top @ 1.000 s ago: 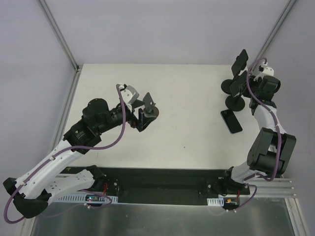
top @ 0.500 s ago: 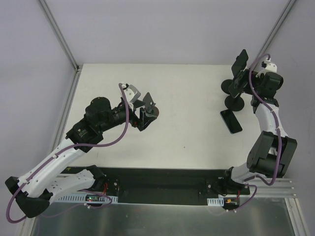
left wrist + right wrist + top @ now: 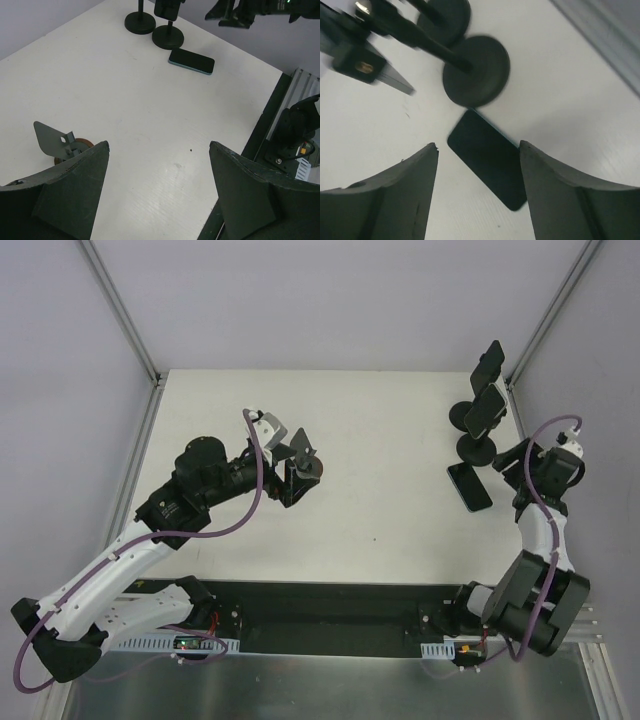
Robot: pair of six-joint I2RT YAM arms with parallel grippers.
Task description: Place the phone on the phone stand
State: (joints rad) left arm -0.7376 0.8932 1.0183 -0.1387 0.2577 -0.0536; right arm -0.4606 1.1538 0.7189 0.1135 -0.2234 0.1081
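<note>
A dark phone (image 3: 469, 486) lies flat on the white table, just in front of two black phone stands (image 3: 477, 449). Each of those stands carries a phone, one nearer (image 3: 487, 410) and one farther back (image 3: 490, 362). My right gripper (image 3: 508, 460) hovers open just right of the flat phone (image 3: 487, 157), which shows between its fingers (image 3: 395, 190), untouched. A third stand (image 3: 305, 466) with a bare grey plate (image 3: 50, 137) stands mid-table. My left gripper (image 3: 283, 472) is beside it, open and empty (image 3: 157, 145).
A metal frame post (image 3: 120, 310) runs along the left side of the table and another (image 3: 560, 300) along the right. The black base rail (image 3: 330, 615) lies along the near edge. The round stand bases (image 3: 476, 70) sit close behind the flat phone.
My right gripper opened, let go of the phone on the nearer stand and drew back toward the near right, now just right of the flat phone. The left arm has barely moved.
</note>
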